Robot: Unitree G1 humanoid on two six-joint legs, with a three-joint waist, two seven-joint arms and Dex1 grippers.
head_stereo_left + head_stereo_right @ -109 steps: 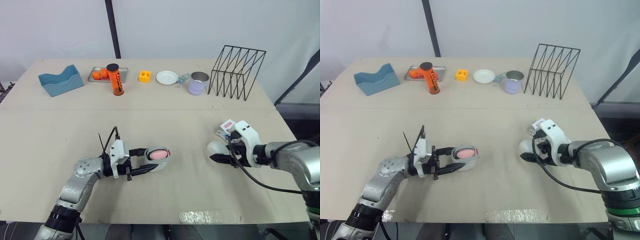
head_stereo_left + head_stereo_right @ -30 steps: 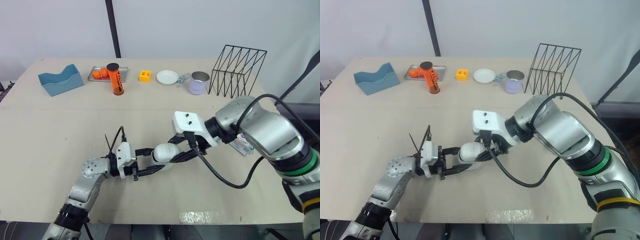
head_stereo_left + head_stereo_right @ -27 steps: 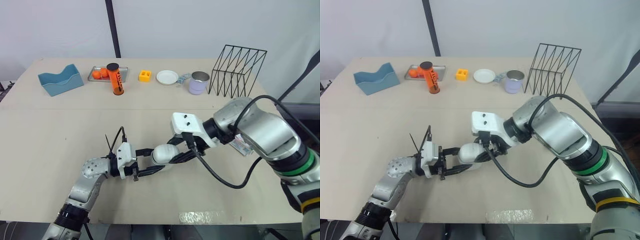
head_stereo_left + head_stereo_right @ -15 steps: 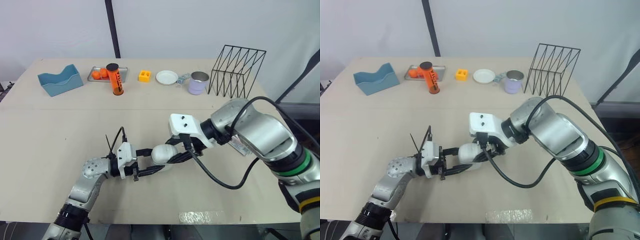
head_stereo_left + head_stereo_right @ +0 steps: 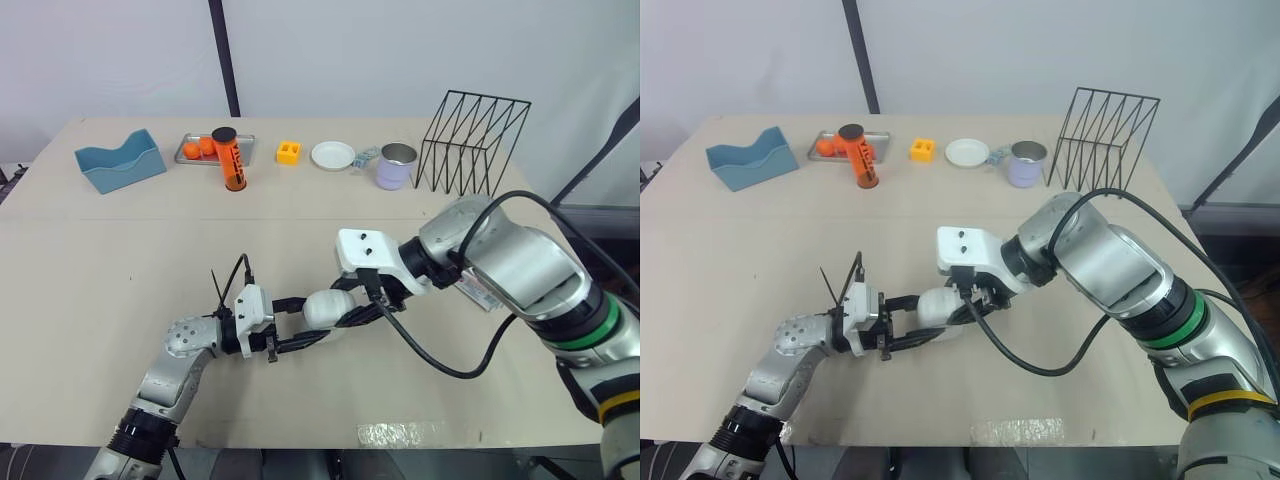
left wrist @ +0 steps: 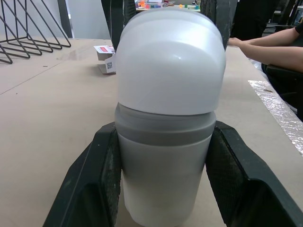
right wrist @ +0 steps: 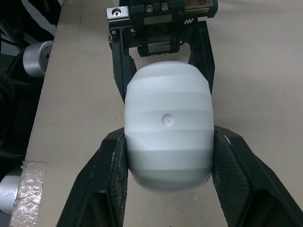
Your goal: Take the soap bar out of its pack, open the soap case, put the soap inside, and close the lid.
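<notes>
The soap case (image 5: 322, 308) is held up over the table's front centre, its white lid (image 7: 168, 137) sitting over the grey base (image 6: 163, 142). My left gripper (image 5: 300, 322) is shut on the base, one finger (image 6: 102, 179) pressed to each side. From the opposite end, my right gripper (image 5: 342, 314) is shut on the lid, and its fingers (image 7: 113, 170) flank the lid. The soap is hidden inside the case. The soap pack (image 5: 480, 291) lies on the table behind my right forearm, and also shows as soap pack (image 6: 105, 56) in the left wrist view.
Along the far edge stand a blue holder (image 5: 120, 160), a tray (image 5: 200, 148) with orange pieces, an orange cylinder (image 5: 232, 160), a yellow block (image 5: 289, 152), a white plate (image 5: 332, 155), a mug (image 5: 397, 166) and a black wire rack (image 5: 475, 145). A person's arm (image 6: 265, 47) rests beyond the table.
My right gripper has carried the white lid from the right across to the base and set it over the pink soap. Over the last second it has only edged slightly left.
</notes>
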